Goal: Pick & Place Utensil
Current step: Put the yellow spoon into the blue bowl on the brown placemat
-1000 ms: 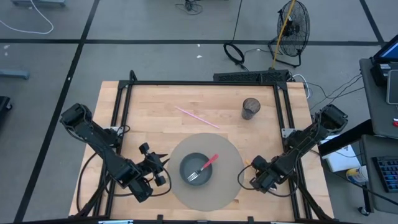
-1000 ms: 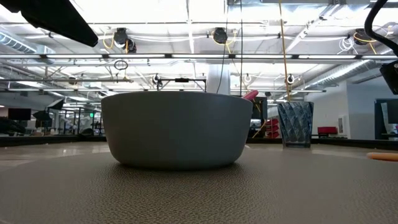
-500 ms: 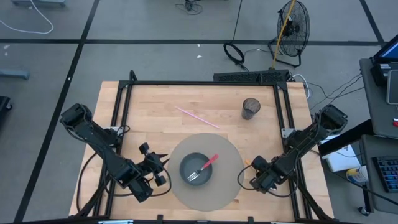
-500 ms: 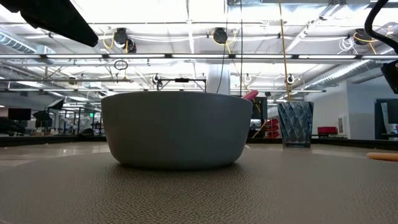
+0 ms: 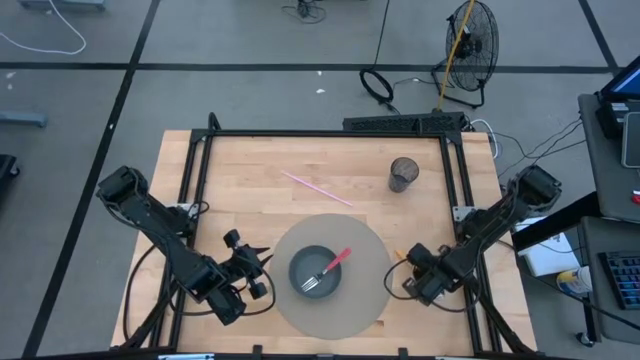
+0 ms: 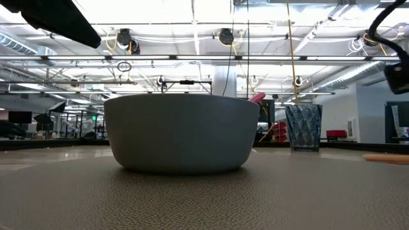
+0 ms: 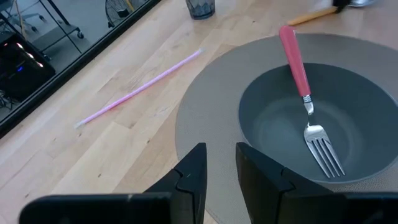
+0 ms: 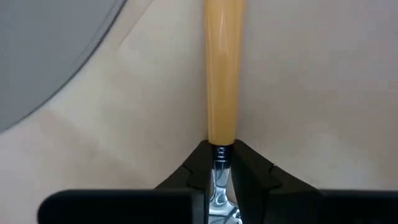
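Low at the lower right of the high view, the right gripper (image 5: 408, 279) clenches the metal neck of an orange-handled utensil (image 8: 224, 68) lying beside the round mat (image 5: 370, 300). The left gripper (image 5: 262, 262) waits lower left, fingers slightly parted, grasping nothing.

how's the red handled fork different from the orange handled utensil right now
The red-handled fork lies in the grey bowl, handle propped on the rim; the orange-handled utensil is outside the bowl, beside the round mat. Nothing grips the fork, while the right gripper is shut on the orange one's metal neck. The fork's tines show; the orange one's working end is hidden. Both pair a coloured handle with metal.
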Motion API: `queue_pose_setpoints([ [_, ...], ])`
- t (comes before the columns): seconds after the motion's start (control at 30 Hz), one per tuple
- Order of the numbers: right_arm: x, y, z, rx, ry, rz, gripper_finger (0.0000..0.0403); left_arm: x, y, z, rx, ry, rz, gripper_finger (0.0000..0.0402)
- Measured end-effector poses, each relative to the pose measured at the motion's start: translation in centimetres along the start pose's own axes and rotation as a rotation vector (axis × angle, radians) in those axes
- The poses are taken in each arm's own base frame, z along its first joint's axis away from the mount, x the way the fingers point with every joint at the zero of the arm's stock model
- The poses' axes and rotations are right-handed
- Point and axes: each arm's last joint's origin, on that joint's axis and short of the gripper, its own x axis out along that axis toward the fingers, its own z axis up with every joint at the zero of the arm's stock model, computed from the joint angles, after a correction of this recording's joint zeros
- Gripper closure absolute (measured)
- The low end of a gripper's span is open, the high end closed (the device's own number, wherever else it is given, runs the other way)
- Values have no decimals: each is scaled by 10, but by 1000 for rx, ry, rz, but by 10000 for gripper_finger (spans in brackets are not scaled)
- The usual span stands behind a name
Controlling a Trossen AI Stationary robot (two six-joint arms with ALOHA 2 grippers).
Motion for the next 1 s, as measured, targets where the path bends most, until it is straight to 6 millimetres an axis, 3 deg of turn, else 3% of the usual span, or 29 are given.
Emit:
queue_pose_setpoints([
  [0.53, -17, -8, 8, -41, -152, 54, 370, 0, 0, 1, -13, -24, 10, 311],
  [1.0, -41, 3, 20, -228, -505, 254, 370, 2, 0, 7, -118, -148, 56, 311],
])
